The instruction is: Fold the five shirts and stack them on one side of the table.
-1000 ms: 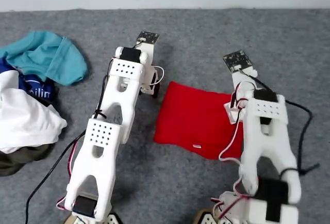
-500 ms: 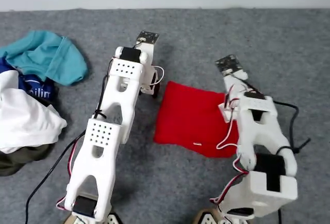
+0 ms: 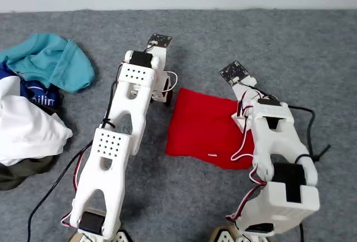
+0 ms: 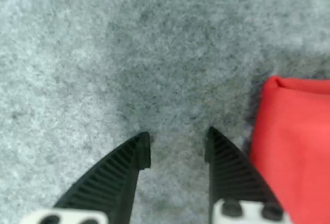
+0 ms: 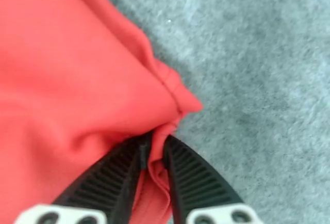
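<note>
One red shirt (image 3: 205, 127), folded, lies centre of tabletop (image 3: 312, 47). I note right claw (image 5: 154, 144) nipped shut on its right-edge fold, shirt stretching leftward from it; left claw (image 4: 175, 145) part open, empty, just beside shirt's left edge.

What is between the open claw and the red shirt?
Only a thin strip of bare grey carpet, seen in the left wrist view. The left gripper hangs open over it, with the red shirt just beside one finger.
</note>
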You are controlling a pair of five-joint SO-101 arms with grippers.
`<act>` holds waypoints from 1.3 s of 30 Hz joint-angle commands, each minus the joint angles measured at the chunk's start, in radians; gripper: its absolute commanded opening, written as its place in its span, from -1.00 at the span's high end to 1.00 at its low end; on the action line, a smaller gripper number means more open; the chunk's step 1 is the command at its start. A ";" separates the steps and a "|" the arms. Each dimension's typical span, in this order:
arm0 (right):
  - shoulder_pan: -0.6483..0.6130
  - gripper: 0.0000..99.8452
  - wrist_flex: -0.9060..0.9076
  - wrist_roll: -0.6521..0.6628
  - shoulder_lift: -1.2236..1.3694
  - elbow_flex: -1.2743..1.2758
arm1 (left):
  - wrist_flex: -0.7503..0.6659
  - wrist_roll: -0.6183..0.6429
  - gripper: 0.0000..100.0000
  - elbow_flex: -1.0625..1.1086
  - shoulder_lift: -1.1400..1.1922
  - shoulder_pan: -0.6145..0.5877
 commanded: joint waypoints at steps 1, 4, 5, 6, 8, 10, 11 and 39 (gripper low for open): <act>-0.027 0.98 0.004 0.006 -0.007 -0.046 | 0.023 -0.003 0.67 0.022 -0.006 -0.034; -0.041 0.98 0.004 0.005 -0.007 -0.097 | 0.023 -0.003 0.67 0.024 -0.006 -0.034; -0.048 0.98 0.004 0.005 -0.004 -0.114 | 0.023 -0.003 0.67 0.024 -0.006 -0.032; -0.059 0.98 0.004 0.005 -0.001 -0.129 | 0.023 -0.003 0.67 0.024 -0.006 -0.032; -0.087 0.98 -0.004 0.005 0.005 -0.153 | 0.023 -0.003 0.67 0.024 -0.006 -0.034; -0.111 0.98 -0.004 0.005 0.005 -0.164 | 0.023 -0.003 0.67 0.024 -0.006 -0.034; -0.119 0.98 -0.004 0.006 0.005 -0.166 | 0.023 -0.003 0.67 0.025 -0.006 -0.034; -0.120 0.42 0.541 -0.192 0.104 -0.519 | 0.025 -0.002 0.77 -0.021 -0.002 -0.324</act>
